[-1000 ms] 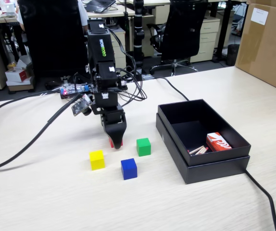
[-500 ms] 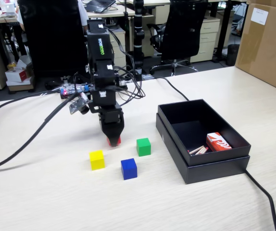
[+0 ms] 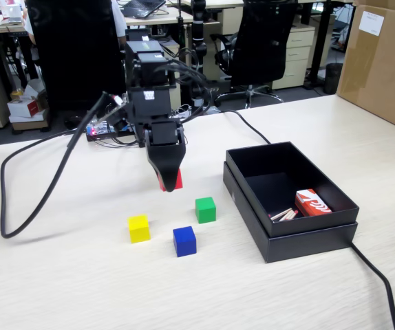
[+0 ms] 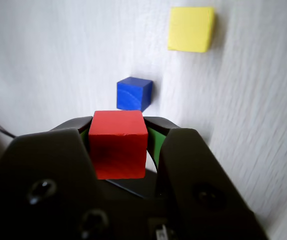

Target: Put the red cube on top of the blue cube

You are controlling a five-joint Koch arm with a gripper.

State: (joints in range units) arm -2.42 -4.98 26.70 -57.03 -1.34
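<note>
End effector (image 4: 117, 150) clenched on red cube (image 4: 118, 143), held clear above tabletop (image 3: 60, 289). Blue cube (image 3: 184, 241) on tabletop toward near edge, between yellow cube (image 3: 139, 228) and green cube (image 3: 206, 210), apart from both.

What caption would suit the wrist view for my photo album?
The claw grips a red cube above the table, with a blue cube and a yellow cube ahead.

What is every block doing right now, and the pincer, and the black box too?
pincer: shut on the red cube
red cube: gripped, lifted off the table
blue cube: on the table, nothing on it
green cube: on the table
yellow cube: on the table
black box: open
</note>
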